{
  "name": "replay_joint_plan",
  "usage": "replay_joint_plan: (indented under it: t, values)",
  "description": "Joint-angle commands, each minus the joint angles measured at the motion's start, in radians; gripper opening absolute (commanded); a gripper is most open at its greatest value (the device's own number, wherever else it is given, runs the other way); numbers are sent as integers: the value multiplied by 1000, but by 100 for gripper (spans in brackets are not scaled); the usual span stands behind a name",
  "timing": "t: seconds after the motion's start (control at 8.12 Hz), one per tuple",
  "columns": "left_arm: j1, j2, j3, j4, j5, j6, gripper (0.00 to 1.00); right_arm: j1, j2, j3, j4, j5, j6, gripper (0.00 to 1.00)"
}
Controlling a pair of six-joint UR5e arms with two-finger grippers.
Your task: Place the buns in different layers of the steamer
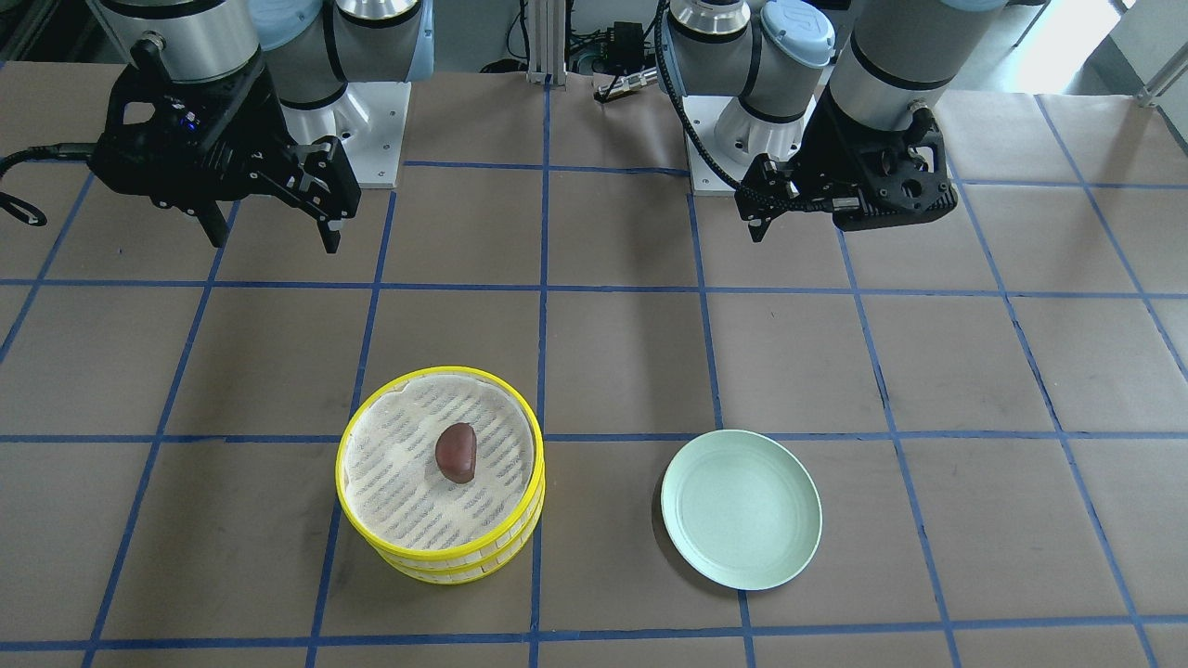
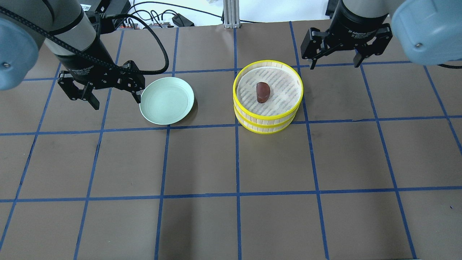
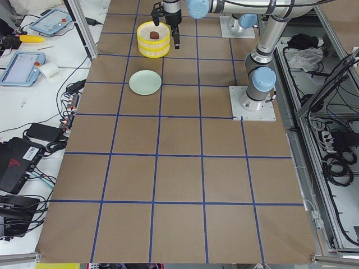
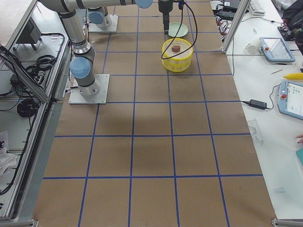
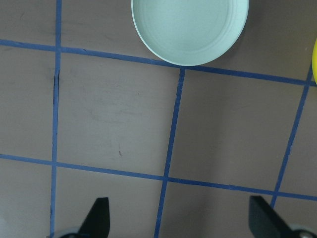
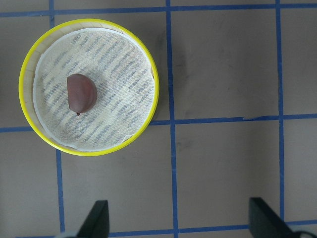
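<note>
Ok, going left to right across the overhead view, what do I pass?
Left gripper, open → pale green plate, with nothing on it → yellow-rimmed steamer, with the brown bun lying in its top tier → right gripper, open.

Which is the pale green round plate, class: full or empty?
Empty. The pale green round plate shows only bare inside; the dark reddish-brown bun lies in the top tier of the yellow-rimmed steamer.
</note>
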Motion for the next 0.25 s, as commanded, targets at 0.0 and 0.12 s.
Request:
replay_joint_plan:
  t: [0.0,0.12]
  values:
    - [0,-5,-2,-1,3,-2,100,0,0,3,0,1,3,100]
    - [0,-5,-2,-1,4,-2,100,-1,0,6,0,-4,-3,100]
